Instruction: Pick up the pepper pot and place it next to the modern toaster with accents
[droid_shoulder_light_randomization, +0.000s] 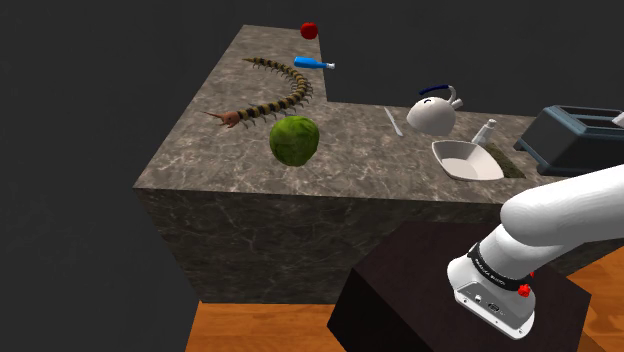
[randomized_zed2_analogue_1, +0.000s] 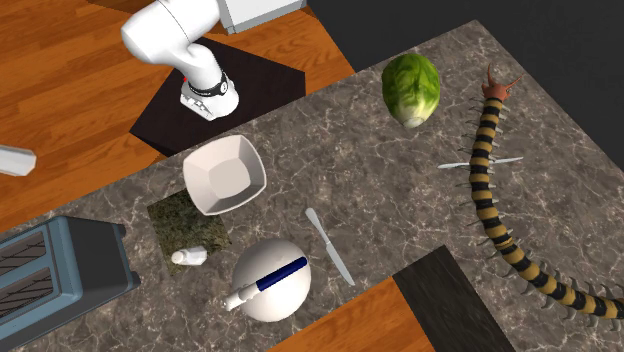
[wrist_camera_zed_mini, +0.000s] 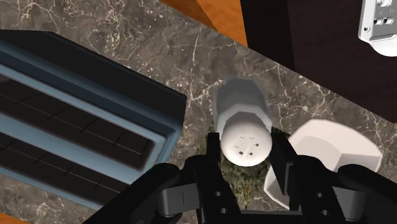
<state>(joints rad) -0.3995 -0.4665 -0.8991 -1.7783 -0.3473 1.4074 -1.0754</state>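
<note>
My shoulder camera looks across the grey marbled counter (droid_shoulder_light_randomization: 200, 160), dark box stand (droid_shoulder_light_randomization: 400, 290) at five o'clock; the second looks nearly straight down; the wrist sits close. All share the blue-grey slotted toaster (droid_shoulder_light_randomization: 572, 140).

The white arm (droid_shoulder_light_randomization: 565, 210) is seen bent low in the shoulder view, with 1 thick link carried off toward that view's right edge. A black-banded joint (droid_shoulder_light_randomization: 497, 278) with a red button (droid_shoulder_light_randomization: 523, 289) is turned downward beneath it. In the wrist view the black gripper (wrist_camera_zed_mini: 247, 154) is pointed down, and its 2 fingers (wrist_camera_zed_mini: 210, 170) are held apart.
</note>
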